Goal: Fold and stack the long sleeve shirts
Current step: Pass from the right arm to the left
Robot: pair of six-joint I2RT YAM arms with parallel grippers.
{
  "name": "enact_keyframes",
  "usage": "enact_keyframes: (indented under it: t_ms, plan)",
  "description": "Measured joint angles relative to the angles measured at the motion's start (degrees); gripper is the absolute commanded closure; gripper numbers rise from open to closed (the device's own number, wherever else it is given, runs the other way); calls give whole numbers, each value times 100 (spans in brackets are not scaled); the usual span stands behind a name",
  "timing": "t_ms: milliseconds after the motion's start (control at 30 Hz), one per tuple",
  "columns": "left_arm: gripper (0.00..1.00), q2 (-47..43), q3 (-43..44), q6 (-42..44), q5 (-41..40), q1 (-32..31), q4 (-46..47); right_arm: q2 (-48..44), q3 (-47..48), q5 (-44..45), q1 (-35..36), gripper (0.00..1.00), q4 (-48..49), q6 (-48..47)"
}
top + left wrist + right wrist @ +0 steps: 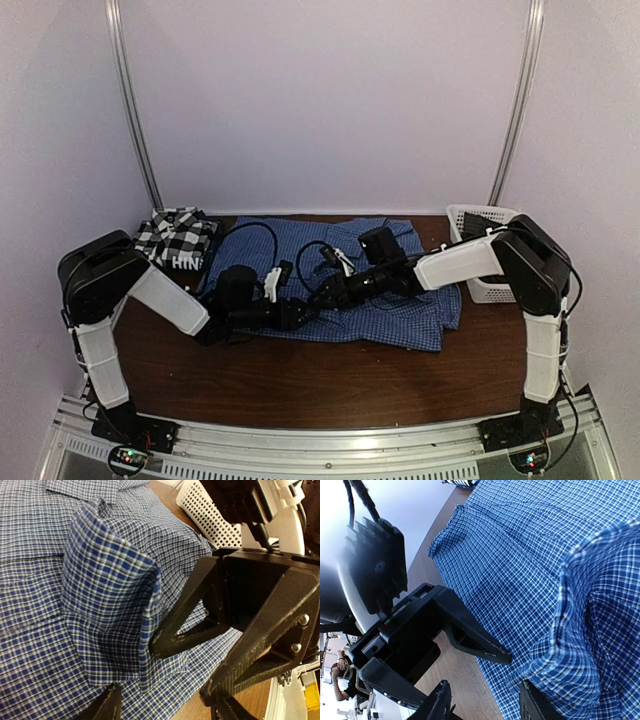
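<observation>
One blue check shirt (420, 315) lies lengthwise left-to-right.

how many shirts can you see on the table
3: blue check shirt spread mid-table, black-and-white plaid shirt folded back left, dark lettered shirt under it. Something dark in the basket may be another.

The left tool (470, 680) seemingly touches the bunched blue-check shirt (530, 555).
</observation>
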Motion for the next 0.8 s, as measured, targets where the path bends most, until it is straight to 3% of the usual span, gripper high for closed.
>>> enact_keyframes:
  t_ms: [400, 800]
  plan:
    - [50, 437, 426, 142, 114, -31, 208, -166, -160, -9, -87, 52, 173, 96]
    - [76, 920, 706, 195, 188, 57, 492, -179, -236, -92, -107, 53, 297, 114]
